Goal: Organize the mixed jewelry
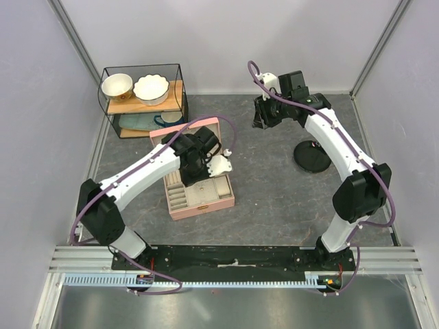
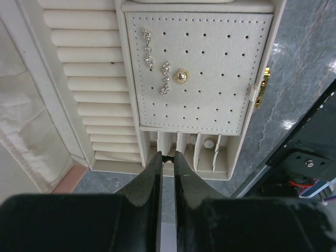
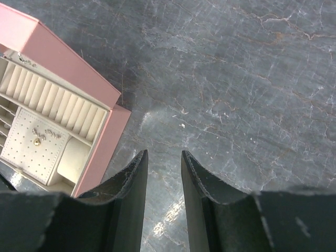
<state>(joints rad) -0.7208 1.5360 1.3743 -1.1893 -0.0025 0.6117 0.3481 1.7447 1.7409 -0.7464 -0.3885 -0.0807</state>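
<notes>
The pink jewelry box (image 1: 180, 206) lies open in front of the left arm. On its perforated cream panel (image 2: 220, 79) sit two sparkly drop pieces (image 2: 148, 48) (image 2: 165, 79) and a pale gold stud (image 2: 181, 76). A small white bead (image 2: 209, 143) rests in a slot left of the panel. My left gripper (image 2: 168, 157) hangs over the narrow slots at the panel's left edge. Its jaws are almost together, with a tiny dark piece pinched between the tips. My right gripper (image 3: 164, 153) stands open over bare grey table, right of the box (image 3: 79, 79), holding nothing. A tiny pale speck (image 3: 182, 126) lies ahead of it.
A black round disc stand (image 1: 312, 157) sits at the right, beside the right arm. A wire-frame shelf (image 1: 144, 96) with two bowls stands at the back left, just behind the box lid (image 1: 188, 130). Ring rolls (image 2: 94, 79) fill the box's back part.
</notes>
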